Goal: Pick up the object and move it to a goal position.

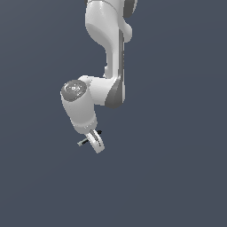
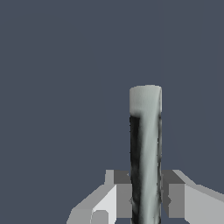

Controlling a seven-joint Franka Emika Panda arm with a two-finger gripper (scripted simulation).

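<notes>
while clamped on rod (image 2: 145,153), fingers (image 2: 124,199)

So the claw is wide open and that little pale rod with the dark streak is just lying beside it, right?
Not quite. The wrist view shows the gripper closed on the rod, a finger pressed against each side. The rod is pale with a dark streak, as you say.

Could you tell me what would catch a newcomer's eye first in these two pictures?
In the exterior view, the white arm reaches down from the top edge against a plain dark blue-grey background, and a tiny rod sticks out at its gripper. In the wrist view that same rod stands in the lower middle of the frame: a pale grey-white shaft streaked with black, standing between the two fingers, which are closed against its sides.
</notes>
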